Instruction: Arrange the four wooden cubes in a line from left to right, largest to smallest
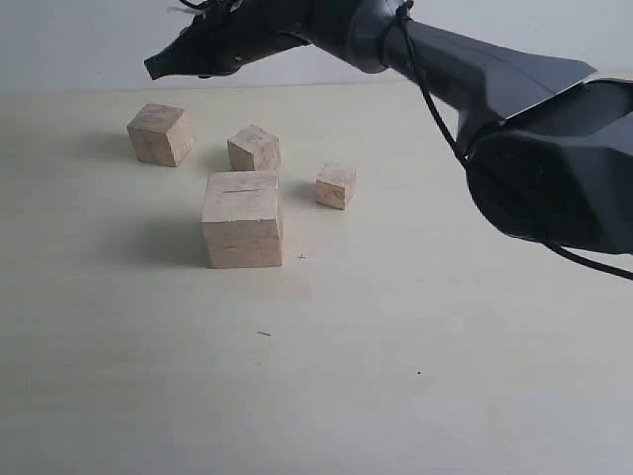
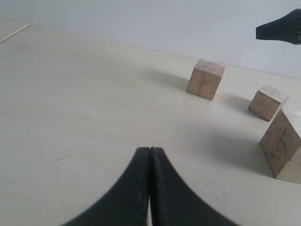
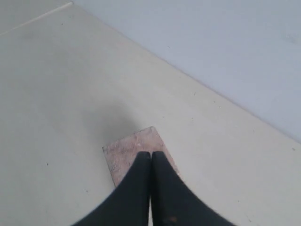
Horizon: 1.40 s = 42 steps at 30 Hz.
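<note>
**Four cubes out of order; both grippers shut and empty**

The left gripper point(image 2: 149, 150) is seen only in its own wrist view. Its jaws are pressed together, nothing is held, and it is hung well above bare table point(image 2: 70, 117).

Farthest left and far back, the second cube point(image 1: 158, 134) is set slightly turned. The right gripper point(image 1: 153, 67) is held above it and clear of it, on an arm point(image 1: 475, 69) reached across from the right. Its jaws are closed tight and nothing is gripped. In the right wrist view the cube's top face is seen just below the tips.

The largest cube point(image 1: 242, 220) is placed nearest, right of the second cube. A thin dark slit is marked on one side face. Just behind it, and apart from it, the third cube point(image 1: 254, 148) is set at an angle. The smallest cube point(image 1: 335, 185) is found farthest right, apart from the rest. From left to right the sizes are thus not ranked largest to smallest.

All four cubes are of pale, unpainted wood, with faint grain lines on their sides.

The table is pale cream and matt, marked by a few dark specks. Soft shadows are cast to the left of the cubes. A plain, pale grey wall point(image 1: 79, 40) is seen behind the far edge.
</note>
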Available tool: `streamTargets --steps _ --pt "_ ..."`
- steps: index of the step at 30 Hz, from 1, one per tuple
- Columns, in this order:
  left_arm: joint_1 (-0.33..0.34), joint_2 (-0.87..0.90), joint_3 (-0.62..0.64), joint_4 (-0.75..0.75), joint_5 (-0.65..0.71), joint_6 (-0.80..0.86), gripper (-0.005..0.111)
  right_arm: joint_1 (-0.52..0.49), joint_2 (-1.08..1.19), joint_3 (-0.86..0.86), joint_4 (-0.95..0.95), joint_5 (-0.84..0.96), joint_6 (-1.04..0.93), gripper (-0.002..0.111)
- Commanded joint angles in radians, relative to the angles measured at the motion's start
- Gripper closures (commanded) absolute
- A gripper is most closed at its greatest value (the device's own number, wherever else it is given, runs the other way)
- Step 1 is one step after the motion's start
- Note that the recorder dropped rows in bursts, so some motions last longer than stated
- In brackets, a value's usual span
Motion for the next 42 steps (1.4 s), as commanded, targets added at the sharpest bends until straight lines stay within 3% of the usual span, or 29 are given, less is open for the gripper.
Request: streamTargets --steps 1,7,12,42 --pt "0.003 -0.002 0.004 -0.001 -0.011 0.004 0.107 -0.004 0.053 -0.001 0.182 -0.095 -0.099 0.108" --pt "0.003 -0.002 0.004 -0.001 -0.006 0.004 0.107 0.001 0.127 -0.003 0.6 -0.116 -0.575 0.108" --pt "0.003 -0.002 0.004 -0.001 -0.006 0.004 0.107 0.013 0.172 -0.007 0.819 -0.101 -0.799 0.108" --pt "0.003 -0.002 0.004 -0.001 -0.006 0.004 0.107 0.018 0.245 -0.024 0.908 -0.125 -0.931 0.108"
